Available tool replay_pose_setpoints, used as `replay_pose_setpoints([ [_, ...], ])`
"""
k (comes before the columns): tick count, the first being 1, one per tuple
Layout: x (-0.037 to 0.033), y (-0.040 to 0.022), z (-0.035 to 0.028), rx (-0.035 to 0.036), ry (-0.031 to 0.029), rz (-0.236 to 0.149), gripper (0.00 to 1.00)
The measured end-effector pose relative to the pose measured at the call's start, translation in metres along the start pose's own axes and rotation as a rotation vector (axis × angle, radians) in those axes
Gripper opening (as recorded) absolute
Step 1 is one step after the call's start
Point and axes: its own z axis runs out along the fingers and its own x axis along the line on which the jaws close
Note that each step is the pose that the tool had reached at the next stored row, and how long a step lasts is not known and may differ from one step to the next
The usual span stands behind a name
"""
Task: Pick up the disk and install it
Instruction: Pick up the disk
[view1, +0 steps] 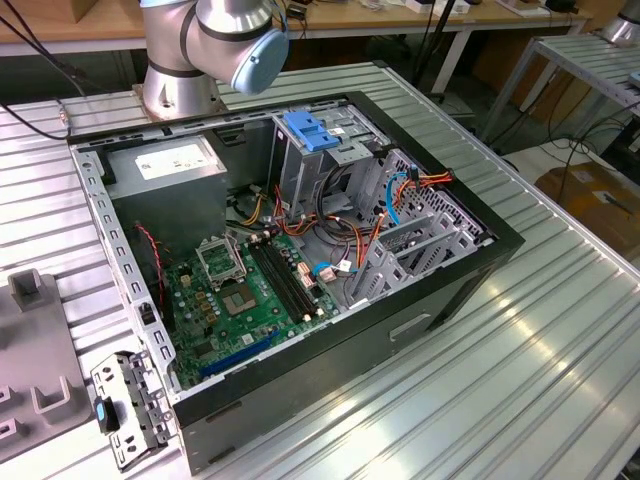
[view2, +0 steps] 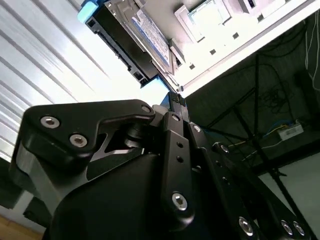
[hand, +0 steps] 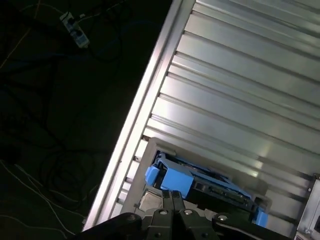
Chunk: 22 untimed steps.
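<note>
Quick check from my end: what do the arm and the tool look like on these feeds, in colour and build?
In the exterior view the arm is silver-grey metal with rounded cylindrical joints, one of them closed by a light blue cap. In the second wrist view the tool is matte black, built of angular plates and slim linkage bars fastened with silver screw heads.

No text could be read. White sticker (view1: 176, 160) on the grey box (view1: 120, 173), far exterior view's left: print not made out. Disk (view2: 125, 47) label (view2: 151, 30), second wrist view: likewise illegible.
</note>
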Motion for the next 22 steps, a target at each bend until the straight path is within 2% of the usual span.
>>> replay_pose_setpoints([
  [1, 0.0000, 0.0000, 0.0001, 0.0006, 0.0004, -0.020, 0.11],
  [3, 0.0000, 0.0000, 0.0001, 0.0028, 0.0023, -0.089, 0.11],
  [8, 0.0000, 0.0000, 0.0001, 0.0056, 0.0050, -0.182, 0.11],
  [12, 0.0000, 0.0000, 0.0001, 0.0088, 0.0078, -0.285, 0.11],
  [14, 0.0000, 0.0000, 0.0002, 0.0109, 0.0097, -0.353, 0.11],
  [19, 0.0000, 0.0000, 0.0002, 0.0137, 0.0121, -0.444, 0.11],
  [21, 0.0000, 0.0000, 0.0002, 0.0146, 0.0130, -0.476, 0.11],
  [22, 0.0000, 0.0000, 0.0002, 0.0147, 0.0131, -0.479, 0.11],
])
